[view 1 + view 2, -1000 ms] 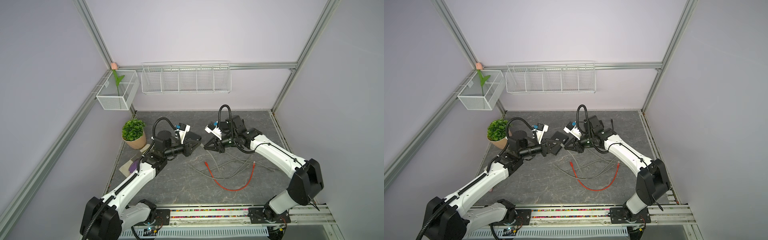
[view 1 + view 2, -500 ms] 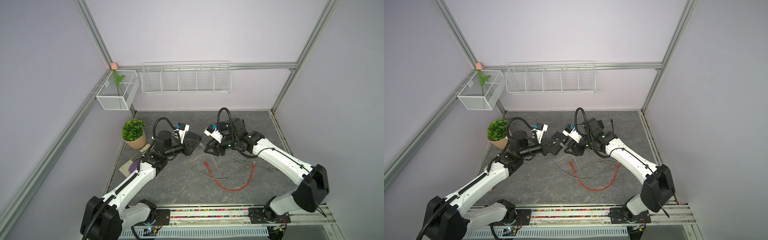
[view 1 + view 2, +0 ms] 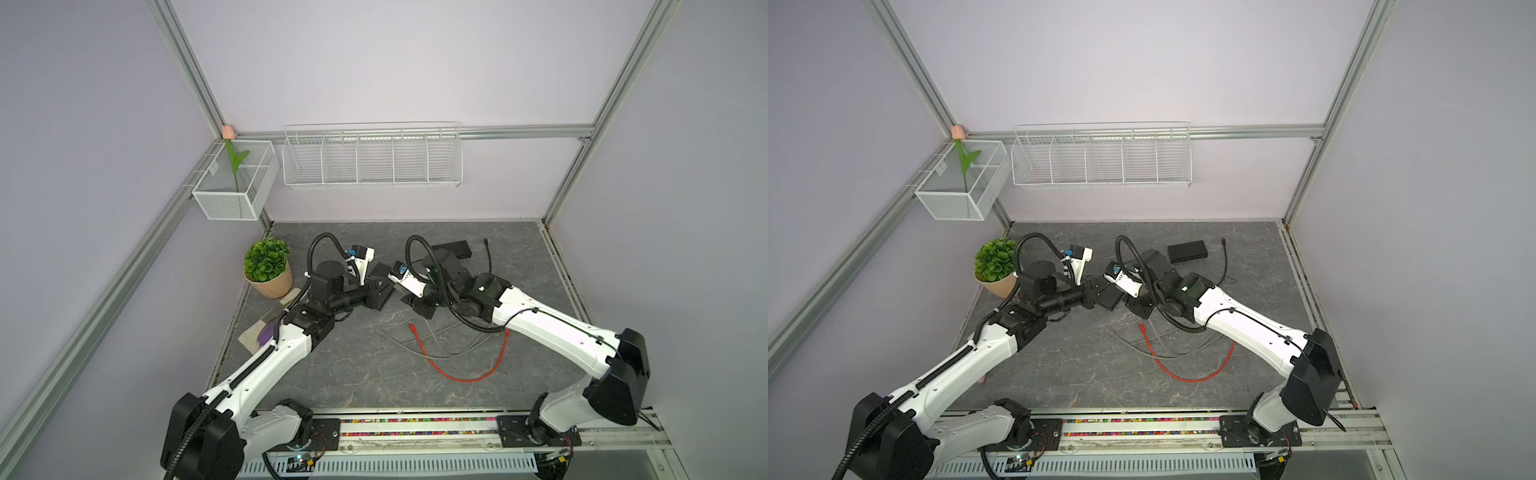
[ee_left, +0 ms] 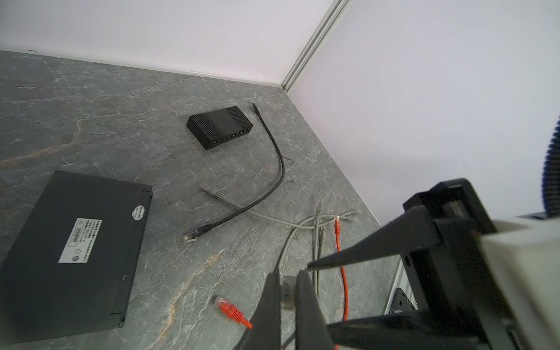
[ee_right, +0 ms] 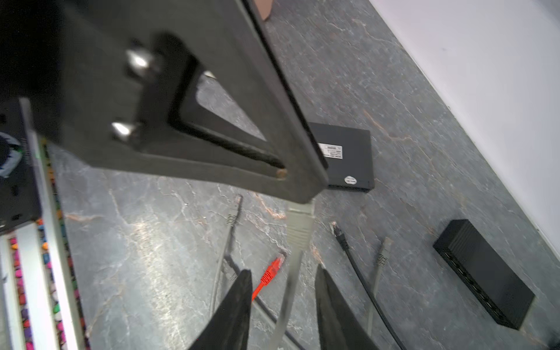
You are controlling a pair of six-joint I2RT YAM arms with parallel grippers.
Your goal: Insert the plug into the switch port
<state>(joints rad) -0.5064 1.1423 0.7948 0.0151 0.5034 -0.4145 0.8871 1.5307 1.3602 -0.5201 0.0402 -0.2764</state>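
– Handover, is it? Who has the plug?
– The left claw [image 4: 288, 272] is pressed together on the grey plastic network plug [image 5: 300, 224]. It holds the plug up off the grey marbled table [image 4: 91, 106], where the two arms meet. The right claw [image 5: 283, 269] is spread, one finger on each side of the plug's grey cable [image 5: 289, 291], and neither finger seems to touch it.
– So which step?
– I'd say a regrasp ahead of the insertion. The small black ribbed switch [image 4: 219, 127] lies well apart, near the back corner, with its row of ports empty. A larger flat black box with a white label [image 4: 75, 242] lies nearer, but I can't see its ports.
– And next?
– Probably the right claw closes on the cable just behind the plug, and only then does the left one let go. After that the plug's nose has to be squared to one port. I can't tell which way its clip faces. The loose black cable [image 4: 272, 169] lies towards the switch, so the carry should stay high
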